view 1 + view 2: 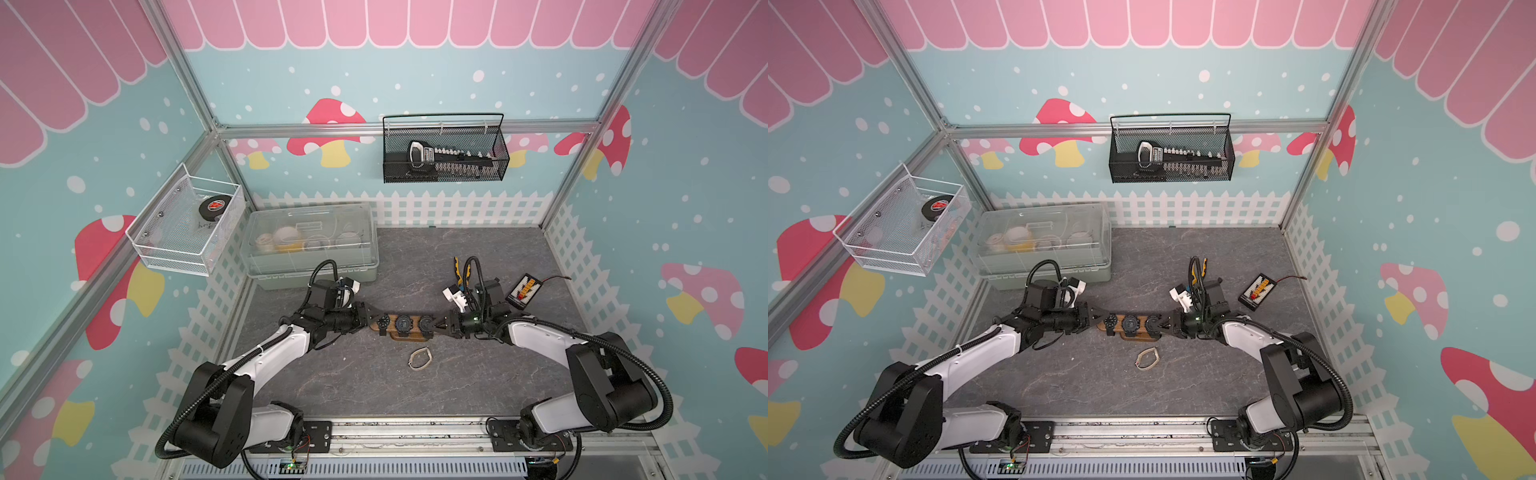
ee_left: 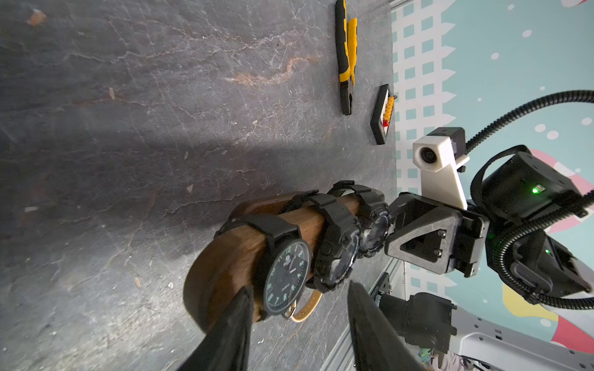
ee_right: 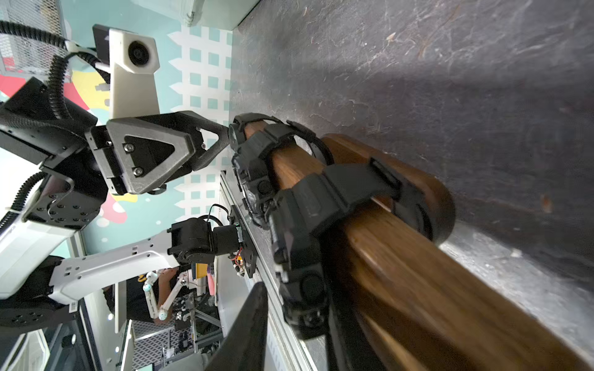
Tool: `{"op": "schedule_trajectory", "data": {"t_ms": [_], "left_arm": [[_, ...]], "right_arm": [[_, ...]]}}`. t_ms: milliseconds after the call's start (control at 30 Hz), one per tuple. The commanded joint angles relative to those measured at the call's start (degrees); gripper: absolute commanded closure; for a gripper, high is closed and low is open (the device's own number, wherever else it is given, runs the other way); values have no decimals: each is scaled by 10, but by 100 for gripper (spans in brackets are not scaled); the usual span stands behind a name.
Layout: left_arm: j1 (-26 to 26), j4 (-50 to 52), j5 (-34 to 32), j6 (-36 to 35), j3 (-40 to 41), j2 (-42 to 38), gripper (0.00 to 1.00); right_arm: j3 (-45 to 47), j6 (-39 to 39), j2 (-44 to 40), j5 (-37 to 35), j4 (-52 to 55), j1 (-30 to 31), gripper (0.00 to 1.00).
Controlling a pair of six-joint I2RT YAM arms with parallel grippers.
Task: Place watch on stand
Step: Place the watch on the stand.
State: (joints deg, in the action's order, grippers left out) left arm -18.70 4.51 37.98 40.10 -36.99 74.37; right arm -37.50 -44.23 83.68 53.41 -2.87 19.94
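The stand (image 1: 400, 332), a brown wooden bar on a small base, lies mid-table and carries three black watches. The watch nearest its right end (image 1: 424, 323) sits between the parted fingers of my right gripper (image 1: 436, 324). In the right wrist view a gap shows between one finger (image 3: 250, 321) and that watch (image 3: 302, 257); the stand partly hides the other finger. My left gripper (image 1: 371, 320) stands open at the stand's left end, beside the dial watch (image 2: 286, 276), clamping nothing. A tan-strapped watch (image 1: 419, 358) lies loose on the table in front of the stand.
Yellow-handled pliers (image 1: 459, 270) and a small black board with yellow and red parts (image 1: 524, 291) lie behind the right arm. A lidded clear bin (image 1: 311, 245) stands at the back left. A white wire basket (image 1: 187, 224) and a black mesh basket (image 1: 444, 153) hang on the walls.
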Motion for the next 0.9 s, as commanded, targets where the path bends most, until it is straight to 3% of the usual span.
{"op": "schedule_trajectory", "data": {"t_ms": [0, 233, 500, 867], "left_arm": [[4, 7, 3, 4, -4, -11, 51], [4, 19, -3, -1, -6, -22, 51], [4, 29, -8, -7, -6, -34, 51], [4, 50, -19, -12, -5, -55, 51]], "right_arm": [[-15, 7, -13, -12, 19, 3, 67], [-23, 24, -42, -24, 64, 3, 60], [-25, 60, -77, -48, 133, 3, 59], [-46, 56, -92, -48, 138, 2, 60]]}}
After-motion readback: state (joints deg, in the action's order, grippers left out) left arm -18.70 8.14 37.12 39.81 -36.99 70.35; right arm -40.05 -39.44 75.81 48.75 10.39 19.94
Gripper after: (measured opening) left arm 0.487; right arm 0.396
